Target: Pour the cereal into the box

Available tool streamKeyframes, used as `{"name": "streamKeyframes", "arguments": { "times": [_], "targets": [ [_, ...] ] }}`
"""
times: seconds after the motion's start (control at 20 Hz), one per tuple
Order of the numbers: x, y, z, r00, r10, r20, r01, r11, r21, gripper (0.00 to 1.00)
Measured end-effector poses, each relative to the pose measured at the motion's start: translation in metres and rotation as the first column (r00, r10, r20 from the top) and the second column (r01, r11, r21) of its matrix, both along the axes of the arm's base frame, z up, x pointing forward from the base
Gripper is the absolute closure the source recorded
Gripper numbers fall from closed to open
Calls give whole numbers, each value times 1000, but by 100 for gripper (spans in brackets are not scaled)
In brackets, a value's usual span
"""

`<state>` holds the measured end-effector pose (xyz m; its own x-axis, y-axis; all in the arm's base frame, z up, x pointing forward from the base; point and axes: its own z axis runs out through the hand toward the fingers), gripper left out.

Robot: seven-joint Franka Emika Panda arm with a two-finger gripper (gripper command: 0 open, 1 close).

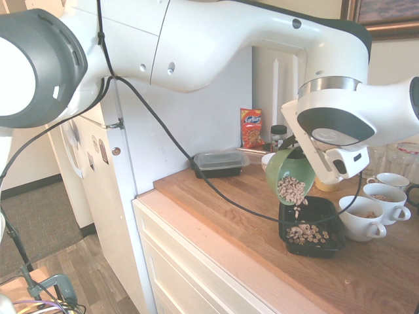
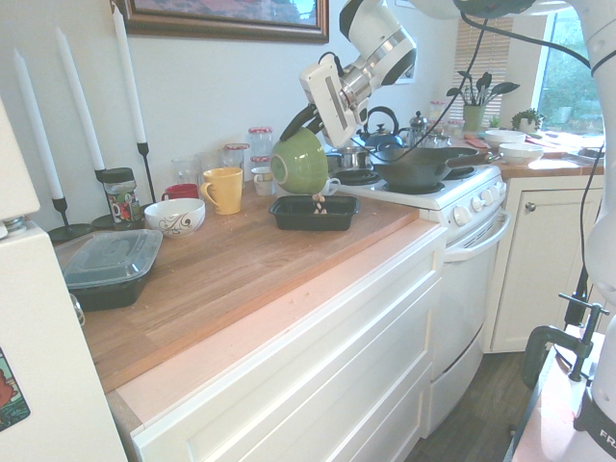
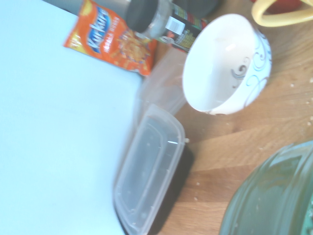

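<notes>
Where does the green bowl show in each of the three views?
First exterior: right of centre, tipped, the green bowl over the black tray.
Second exterior: just above the middle, at the tray's left end.
Wrist: bottom right corner, cut off by the frame.
Shared landmark: the clear-lidded container, seen in all three.

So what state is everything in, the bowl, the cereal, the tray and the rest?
Green bowl: tipped over the tray, held by the gripper
Gripper: shut on the green bowl
Cereal: partly in the bowl, some falling, some in the tray
Black tray: lidless, upright, partly filled
Black container: lid on
White patterned bowl: upright
Yellow mug: upright
Kurkure packet: standing upright
White candles: unlit
</notes>
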<state>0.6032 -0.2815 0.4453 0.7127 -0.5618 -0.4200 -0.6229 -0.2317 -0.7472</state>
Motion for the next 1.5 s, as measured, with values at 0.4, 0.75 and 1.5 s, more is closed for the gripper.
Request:
{"name": "streamKeyframes", "arguments": {
  "times": [0.4, 0.75, 1.5],
  "targets": [
    [-15, -29, -16, 999, -13, 34, 8, 987, 158, 100],
    [-8, -35, -14, 998, -8, 56, -2, 982, 187, 100],
    [35, 31, 25, 985, 46, -166, -81, 975, -206, 100]
  ]
}}
